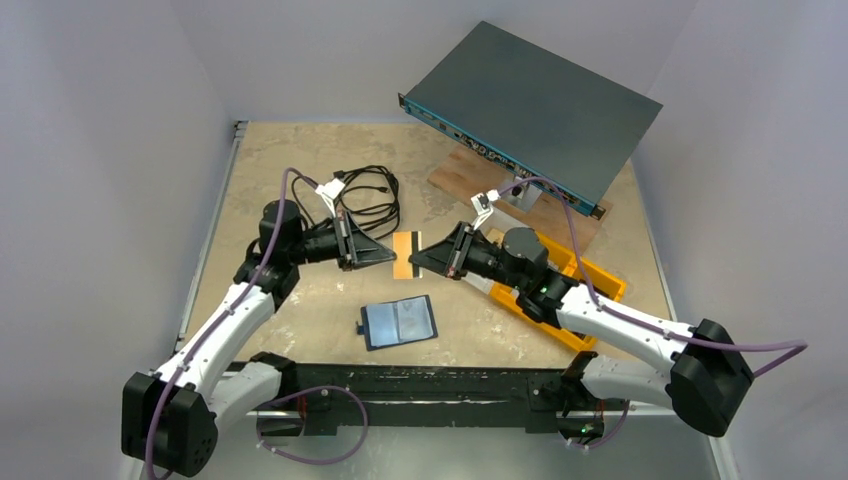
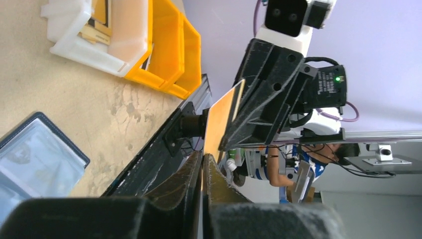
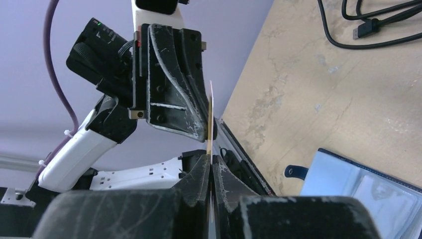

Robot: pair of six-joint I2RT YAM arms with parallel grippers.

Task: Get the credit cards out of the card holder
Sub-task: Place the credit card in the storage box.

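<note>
The card holder (image 1: 398, 322) lies open on the table, navy with a light blue inside and a snap tab on its left. It also shows in the left wrist view (image 2: 35, 159) and the right wrist view (image 3: 358, 194). An orange credit card (image 1: 405, 255) with a dark stripe hangs in the air above the table, behind the holder. My left gripper (image 1: 390, 255) is shut on its left end and my right gripper (image 1: 420, 258) is shut on its right end. The card shows edge-on in the right wrist view and at a slant in the left.
A coiled black cable (image 1: 365, 200) lies at the back left. A grey rack unit (image 1: 530, 105) rests on a wooden board at the back right. Yellow bins (image 1: 580, 290) sit under my right arm, with a white bin (image 2: 84, 35) beside them. A black rail (image 1: 420, 385) runs along the near edge.
</note>
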